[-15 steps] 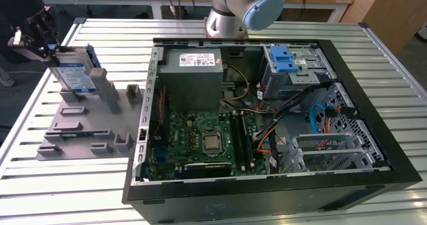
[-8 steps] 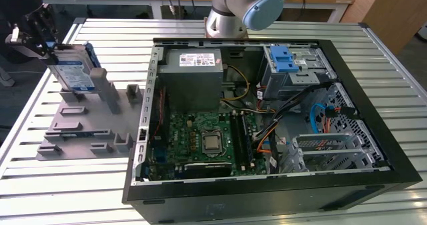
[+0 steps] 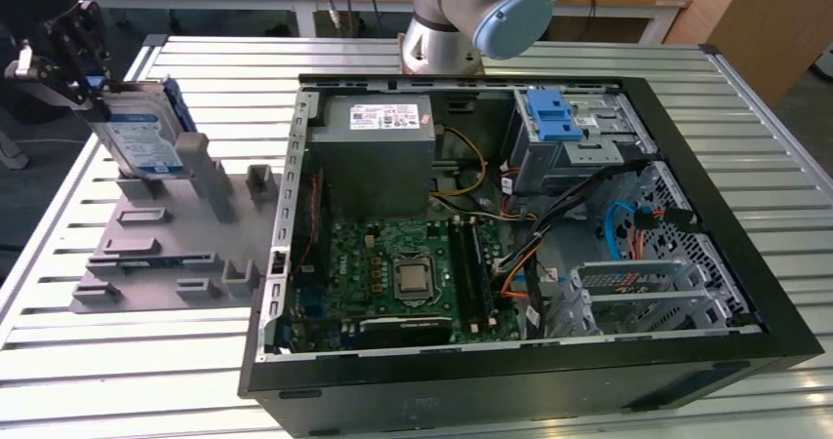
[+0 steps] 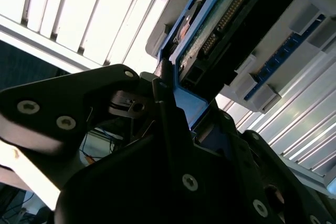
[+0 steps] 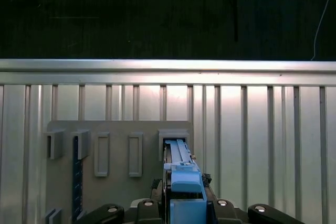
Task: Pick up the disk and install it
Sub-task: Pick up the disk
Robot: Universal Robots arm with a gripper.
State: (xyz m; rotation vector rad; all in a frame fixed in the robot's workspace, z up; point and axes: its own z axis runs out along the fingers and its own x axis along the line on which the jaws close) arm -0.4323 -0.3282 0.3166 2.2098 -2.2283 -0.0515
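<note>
Gripper (image 3: 94, 86) is clamped on the upper end of the disk (image 3: 140, 132). The disk stands on edge, tilted, at the rack (image 3: 156, 254) near the surface's (image 3: 131, 361) far corner on the exterior view's left. Its long axis runs from the gripper down to a rack slot; cannot tell if it is seated there.

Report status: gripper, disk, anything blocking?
Gripper shut on disk. Disk upright at grey rack, outside the case. No obstruction seen around disk.
</note>
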